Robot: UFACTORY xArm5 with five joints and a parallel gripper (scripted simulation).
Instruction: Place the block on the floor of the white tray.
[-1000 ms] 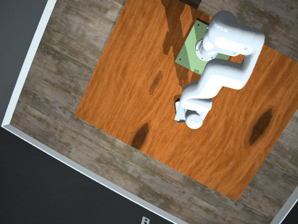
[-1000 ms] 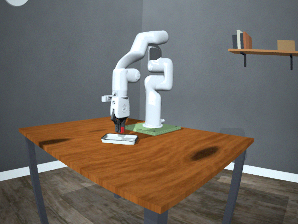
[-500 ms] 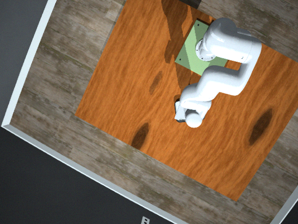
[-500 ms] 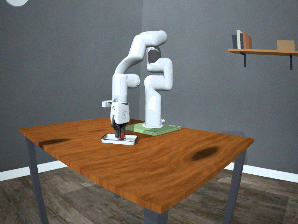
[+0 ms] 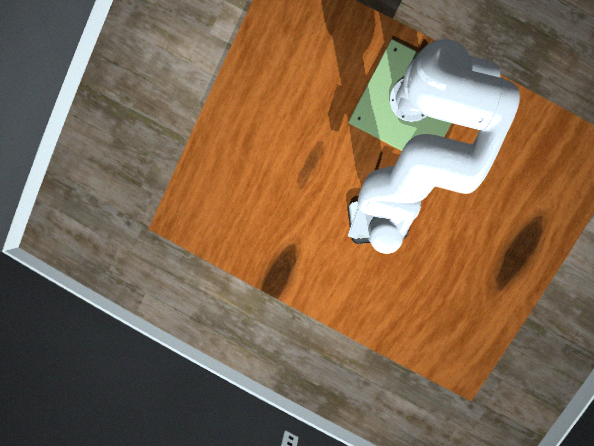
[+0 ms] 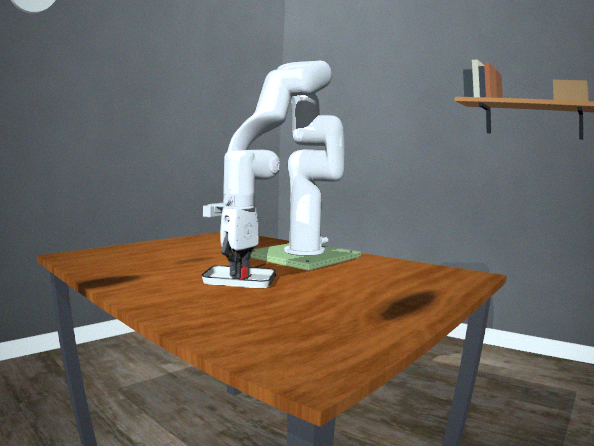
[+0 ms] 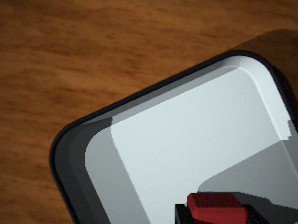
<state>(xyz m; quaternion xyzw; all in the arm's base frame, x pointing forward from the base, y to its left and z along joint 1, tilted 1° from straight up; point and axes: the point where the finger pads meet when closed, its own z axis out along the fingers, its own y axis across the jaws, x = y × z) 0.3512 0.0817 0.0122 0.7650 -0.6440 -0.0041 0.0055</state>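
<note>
Filling most of the room, a wooden table (image 6: 310,320) on grey legs is seen against grey walls, its orange grain marked by several dark knots. A wall shelf (image 6: 520,103) carrying books and a box is mounted well apart from it, high on the right in the exterior view. On the table's far part a green base plate (image 6: 345,255) is bolted, and from it the white arm (image 6: 305,165) is raised, folded over at the top and brought straight down in front of its own base. From above, the tray is almost wholly hidden under the arm's wrist. The white tray (image 6: 214,278), shallow with rounded corners and a dark outer rim, is set on the table just beside the base plate. The gripper (image 6: 239,272) is pointed downward inside the tray's outline, its dark fingers (image 6: 233,267) reaching below the rim. The red block (image 6: 244,273) is pinched between the fingers, which are closed against its sides. In the wrist view the block (image 7: 217,206) is seen over the tray's pale floor (image 7: 180,145), away from the rounded corners in view; whether it touches the floor cannot be told.
</note>
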